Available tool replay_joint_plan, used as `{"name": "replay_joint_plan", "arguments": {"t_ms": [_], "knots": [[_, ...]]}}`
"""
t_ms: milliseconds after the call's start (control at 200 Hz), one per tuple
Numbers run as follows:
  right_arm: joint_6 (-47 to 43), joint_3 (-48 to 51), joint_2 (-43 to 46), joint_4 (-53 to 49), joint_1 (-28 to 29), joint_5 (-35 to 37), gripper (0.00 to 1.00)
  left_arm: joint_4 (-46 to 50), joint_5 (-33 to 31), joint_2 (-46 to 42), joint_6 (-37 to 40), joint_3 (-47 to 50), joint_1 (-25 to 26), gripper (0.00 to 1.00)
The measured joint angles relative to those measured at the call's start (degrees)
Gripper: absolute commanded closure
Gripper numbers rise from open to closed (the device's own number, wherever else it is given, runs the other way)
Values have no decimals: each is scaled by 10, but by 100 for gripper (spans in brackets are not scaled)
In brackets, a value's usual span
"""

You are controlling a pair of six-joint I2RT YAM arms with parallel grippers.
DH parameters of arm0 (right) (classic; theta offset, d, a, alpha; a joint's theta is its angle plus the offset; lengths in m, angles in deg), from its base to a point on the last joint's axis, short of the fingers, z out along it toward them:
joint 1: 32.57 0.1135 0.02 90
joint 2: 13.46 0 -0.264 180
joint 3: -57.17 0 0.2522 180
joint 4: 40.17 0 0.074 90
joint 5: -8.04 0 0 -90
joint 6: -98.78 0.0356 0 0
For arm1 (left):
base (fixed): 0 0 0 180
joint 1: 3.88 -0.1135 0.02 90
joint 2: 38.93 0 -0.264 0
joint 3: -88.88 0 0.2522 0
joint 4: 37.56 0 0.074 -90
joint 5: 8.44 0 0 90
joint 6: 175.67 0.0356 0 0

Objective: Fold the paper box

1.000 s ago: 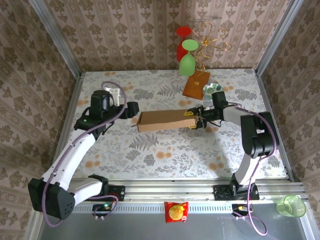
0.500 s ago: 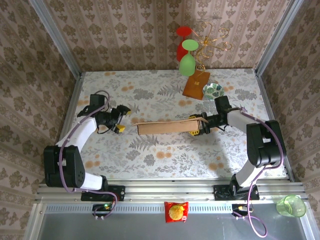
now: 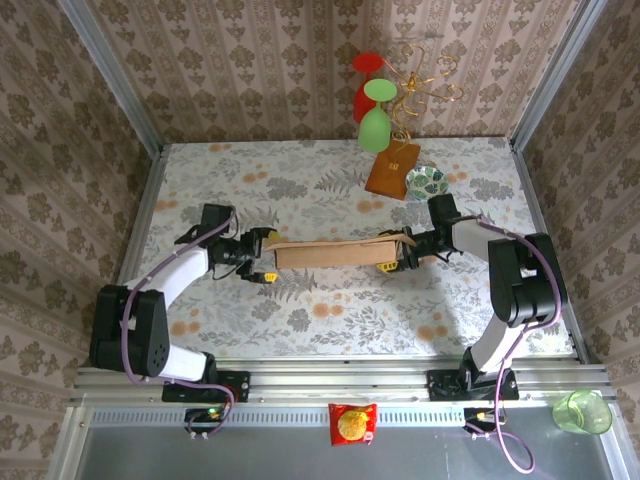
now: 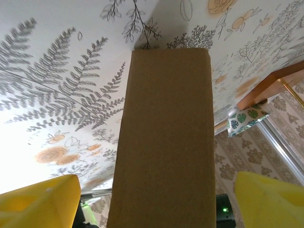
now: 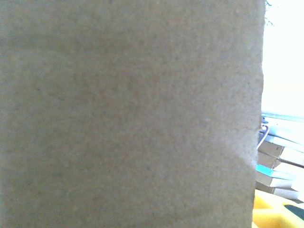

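The paper box (image 3: 325,253) is a long flat brown cardboard piece, lying left to right at the table's middle. My left gripper (image 3: 262,258) is open at its left end. In the left wrist view the box (image 4: 164,137) runs between the yellow fingers (image 4: 40,202), with a gap on each side. My right gripper (image 3: 390,254) is shut on the box's right end, a yellow finger on each side of the cardboard. Cardboard (image 5: 128,114) lies right against the right wrist camera, and one yellow finger (image 5: 278,213) shows at the lower right.
A wire rack (image 3: 420,80) with red and green glasses stands at the back on an orange-brown base (image 3: 392,168). A patterned bowl (image 3: 424,181) sits beside it, close behind my right arm. A snack packet (image 3: 352,422) and a green cup (image 3: 582,411) lie beyond the front rail.
My left gripper drew away to the left, then came back to the box's left end, its fingers now on either side. The right gripper kept its hold on the box's right end.
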Motion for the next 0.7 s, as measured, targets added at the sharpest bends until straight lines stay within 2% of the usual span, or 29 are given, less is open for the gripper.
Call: {"name": "replay_joint_plan", "arguments": {"t_ms": [145, 345, 570, 700], "knots": [[0, -2, -5, 5, 0, -5, 48, -54, 2, 15, -69, 9, 32, 18], [-2, -5, -13, 8, -1, -12, 46, -114, -2, 26, -135, 24, 59, 29], [-27, -17, -26, 2, -3, -7, 29, -133, -13, 24, -173, 34, 59, 45], [-78, -55, -31, -65, -13, 22, 20, -120, -22, 13, -186, 34, 59, 53]]}}
